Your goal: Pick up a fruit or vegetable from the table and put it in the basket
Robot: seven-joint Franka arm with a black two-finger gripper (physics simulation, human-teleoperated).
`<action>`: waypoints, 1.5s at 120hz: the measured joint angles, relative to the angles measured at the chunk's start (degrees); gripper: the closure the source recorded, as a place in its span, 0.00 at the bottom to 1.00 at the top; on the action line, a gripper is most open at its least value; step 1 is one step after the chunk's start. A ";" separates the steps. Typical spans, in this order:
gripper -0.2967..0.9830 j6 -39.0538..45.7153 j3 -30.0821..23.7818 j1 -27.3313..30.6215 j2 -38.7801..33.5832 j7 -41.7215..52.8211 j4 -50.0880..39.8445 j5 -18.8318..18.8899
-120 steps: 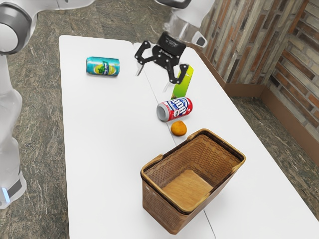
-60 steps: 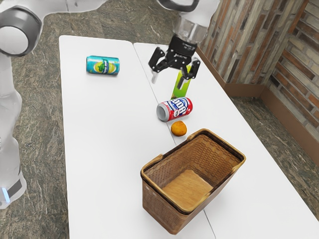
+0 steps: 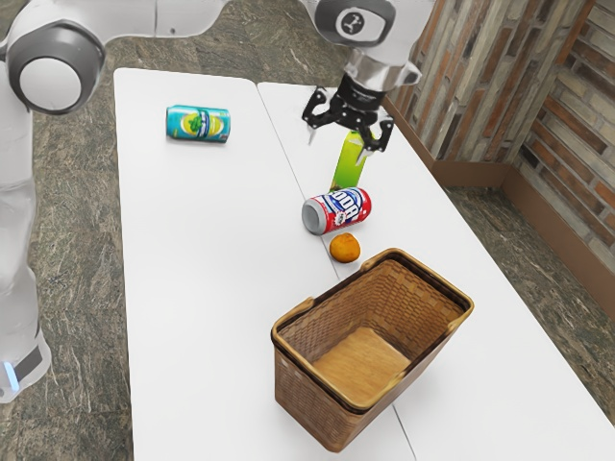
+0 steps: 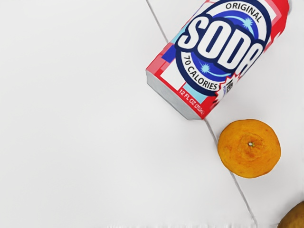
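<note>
A round orange fruit [image 3: 345,248] rests on the white tabletop [image 3: 211,298], between a soda can and a basket. Seen from above in the wrist view, it has slightly dimpled skin and a small stem scar facing up, and it sits over the thin dark seam that runs along the tabletop. Just beside it, with a narrow gap between, the red, white and blue soda can [image 3: 336,210] lies on its side; its label reads "Original Soda" and "70 Calories". On the fruit's other side stands the basket [image 3: 292,386] – brown, woven and upright, with a dark band under its rim and a smooth tan bottom inside.

The black gripper [image 3: 338,147] hangs in the air over the tabletop, pointing down, its two fingers spread well apart with nothing between them. It is clear of the fruit. In the exterior view it partly covers the top of a bright green package [image 3: 349,165], which is near the soda can. Well apart from these, toward the exterior view's upper left, a teal can [image 3: 198,125] with a yellow-green fruit design lies on its side. A wall [image 3: 480,86] of brick and wood tones rises at the exterior view's right – patterned stone flooring [image 3: 77,192] surrounds the tabletop.
</note>
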 joint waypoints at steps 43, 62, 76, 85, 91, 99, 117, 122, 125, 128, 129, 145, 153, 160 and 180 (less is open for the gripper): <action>0.23 9.73 -0.55 0.35 6.98 13.72 -0.92 -2.33; 0.23 13.58 -3.12 0.27 8.78 17.53 -1.25 -3.25; 0.23 15.58 -3.29 1.36 9.89 19.77 -1.44 -4.97; 0.23 17.15 -3.32 1.01 10.79 20.99 -2.02 -6.11; 0.23 18.77 -3.33 0.49 9.99 21.71 -4.72 -7.04; 0.23 21.06 -3.32 0.06 8.41 22.58 -8.18 -8.16; 0.23 24.70 -3.31 -0.37 6.96 24.12 -11.18 -9.80; 0.23 25.59 -3.31 -0.38 6.76 24.47 -12.32 -10.24; 0.23 26.16 -3.31 -0.37 6.64 24.67 -13.20 -10.63; 0.23 26.72 -3.31 -0.37 6.57 24.87 -13.91 -10.98; 0.23 26.91 -3.31 -0.37 6.56 24.93 -14.08 -11.08; 0.23 29.51 -3.31 -1.13 7.01 25.82 -15.05 -11.86; 0.23 30.52 -3.35 -1.31 7.45 26.20 -15.10 -12.03; 0.23 31.27 -3.38 -1.51 7.75 26.50 -15.12 -12.13; 0.23 32.82 -3.40 -1.87 8.11 27.16 -15.13 -12.55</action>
